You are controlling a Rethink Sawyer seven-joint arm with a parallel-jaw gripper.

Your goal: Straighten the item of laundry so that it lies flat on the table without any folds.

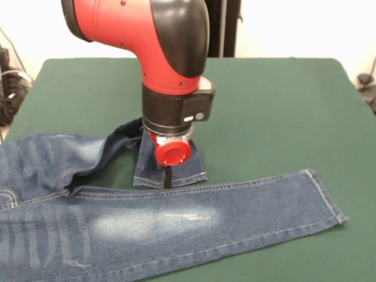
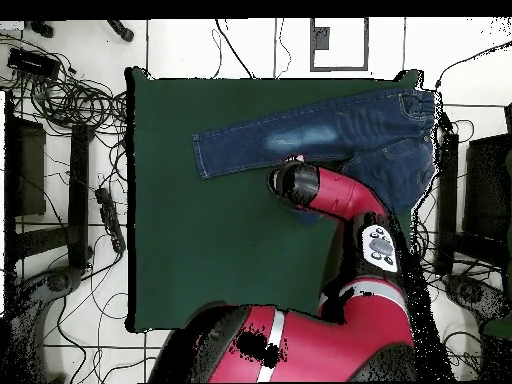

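Observation:
The item of laundry [image 1: 176, 223] is a pair of blue jeans on the green table [image 1: 276, 106]. One leg lies stretched out flat with a pale faded patch. The other leg is folded back on itself, and its hem stands under my gripper [image 1: 167, 179]. The gripper is open at that hem, with one dark finger [image 1: 167, 175] in front of the cloth. In the overhead view the jeans [image 2: 300, 135] lie along the table's [image 2: 220, 250] far side with the waist at the right edge. There the arm covers the gripper [image 2: 285, 183] and the folded leg.
Tangled cables [image 2: 70, 100] and dark equipment [image 2: 25, 165] lie on the floor left of the table in the overhead view. More dark gear [image 2: 490, 170] stands off its right edge. The arm's bulky red body [image 2: 350, 300] overhangs the near right of the table.

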